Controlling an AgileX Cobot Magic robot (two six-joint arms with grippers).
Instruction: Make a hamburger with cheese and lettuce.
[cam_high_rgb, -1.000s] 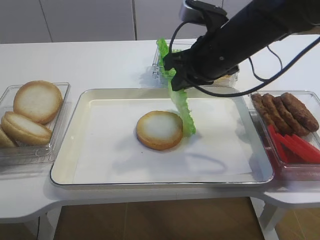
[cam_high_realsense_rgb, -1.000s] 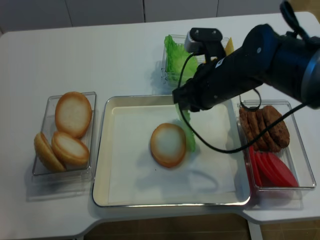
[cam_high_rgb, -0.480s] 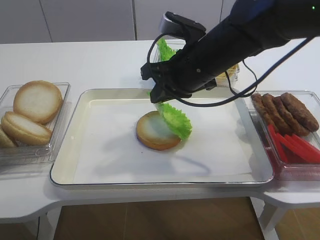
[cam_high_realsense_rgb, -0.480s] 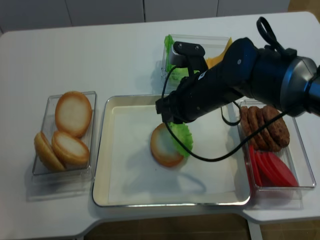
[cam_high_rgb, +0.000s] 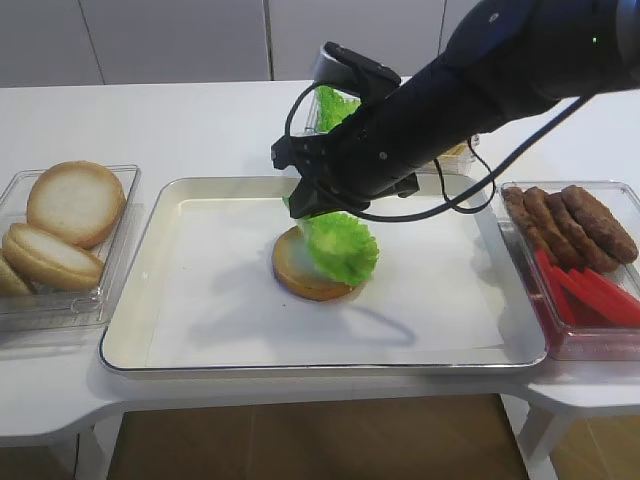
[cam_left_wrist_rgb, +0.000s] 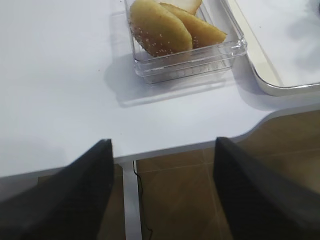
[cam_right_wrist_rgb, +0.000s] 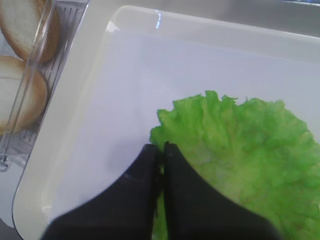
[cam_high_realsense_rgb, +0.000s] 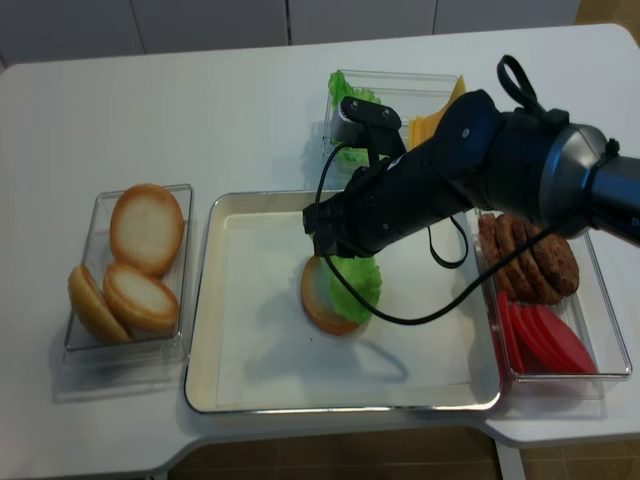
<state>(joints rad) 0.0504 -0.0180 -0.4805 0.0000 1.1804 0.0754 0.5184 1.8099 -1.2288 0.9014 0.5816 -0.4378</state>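
lettuce: single frilly green leaf (cam_high_rgb: 340, 247), draped over the right half of the hamburger; left part of the bun face uncovered.
hamburger: bun half (cam_high_rgb: 295, 268), flat face up, near the middle of the tray (cam_high_rgb: 200, 345).
right pincer: (cam_right_wrist_rgb: 162, 150) jaws pressed together on the leaf's edge, at the side toward the tray's left rim; holding the lettuce.
left pincer: (cam_left_wrist_rgb: 160, 190) wide apart, nothing between the jaws, off the surface (cam_left_wrist_rgb: 60, 90) edge, beside the spare-bun box (cam_left_wrist_rgb: 190, 55).
handling, lettuce: looks very light, limp, thin; judging by the drape it folds under its own weight. Likely to tear or cling to the jaws.
grip point, lettuce: rim pinch as now looks right; a mid-leaf grab would crumple it.
handling, hamburger: looks soft and light, likely to slide on the tray liner if the leaf drags across it.
risk: leaf sits off-centre on the bun.
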